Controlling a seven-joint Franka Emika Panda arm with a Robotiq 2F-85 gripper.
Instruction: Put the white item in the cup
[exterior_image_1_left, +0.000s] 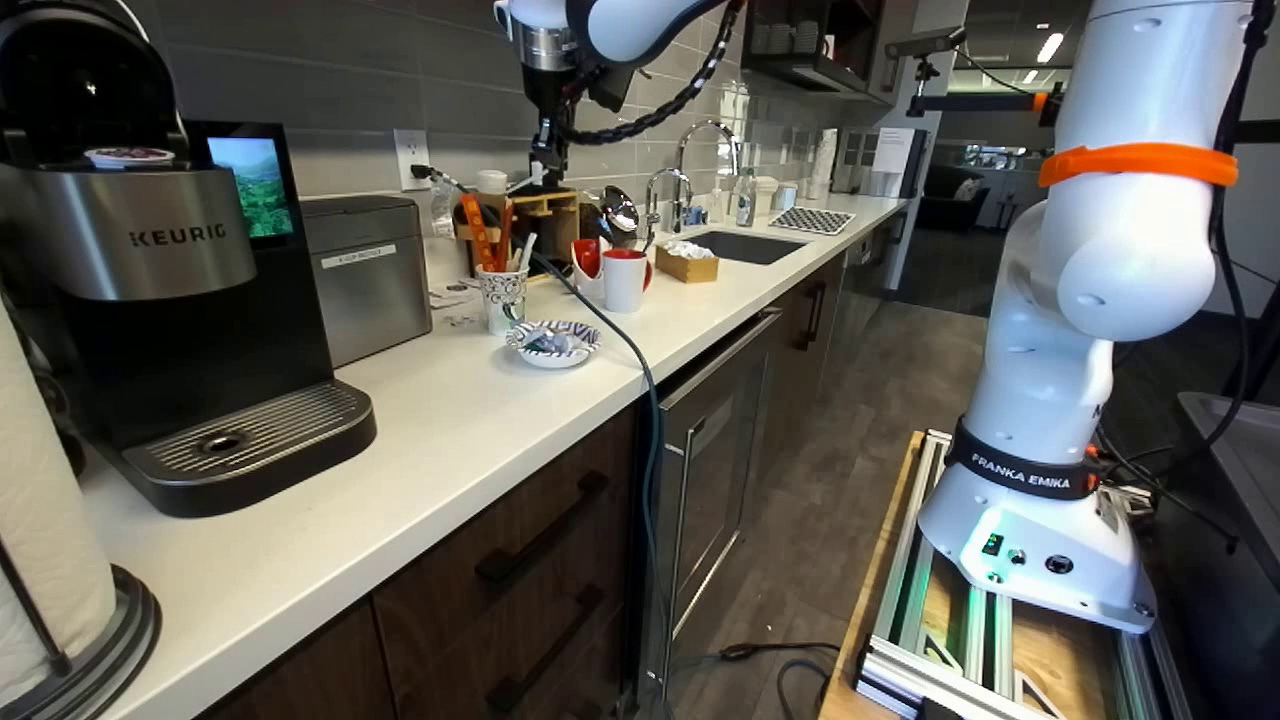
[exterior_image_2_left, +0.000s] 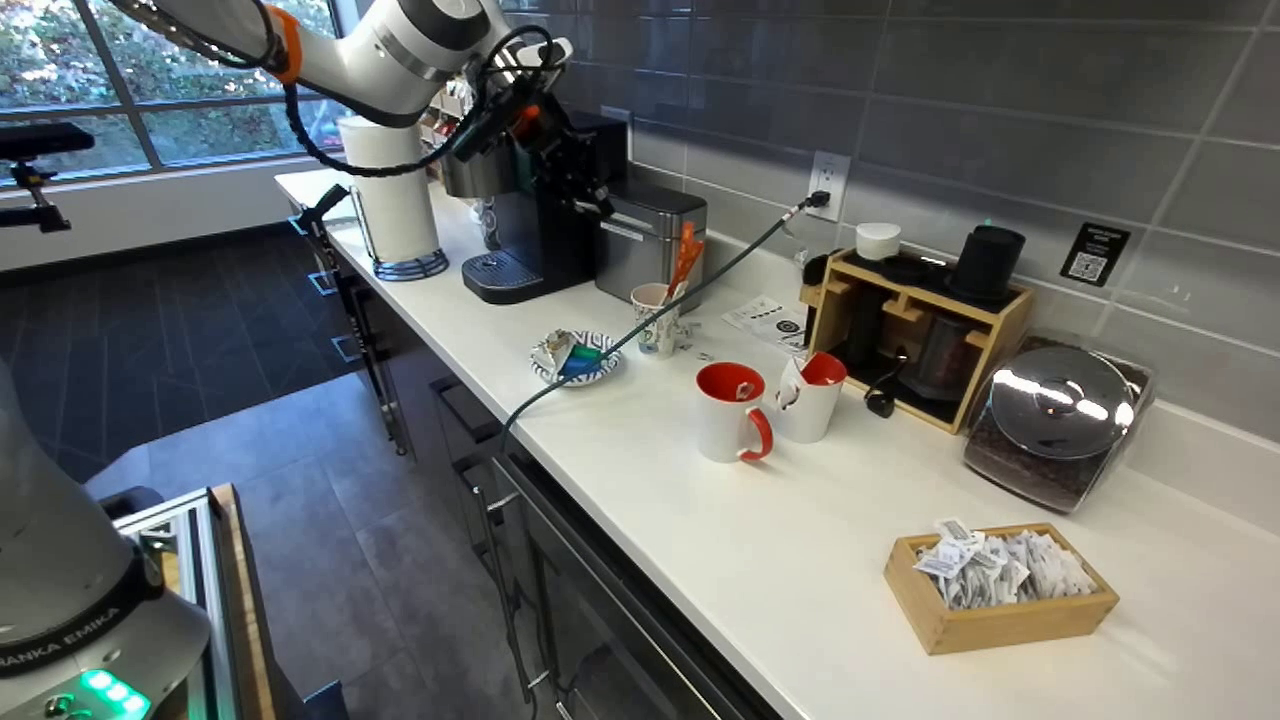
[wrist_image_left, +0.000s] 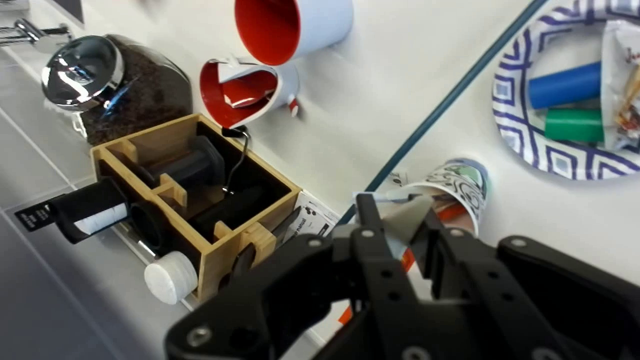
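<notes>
From here, jaws pinched nearly together on the white item (wrist_image_left: 406, 220), up in the air, higher than the patterned paper cup (exterior_image_1_left: 503, 302) holding orange items (exterior_image_1_left: 478, 232); cup stands on the tabletop (exterior_image_1_left: 450, 430).

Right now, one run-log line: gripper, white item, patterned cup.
Gripper: closed on white item | item: held above counter | patterned cup: upright on counter, orange items inside | placement: not yet done
</notes>
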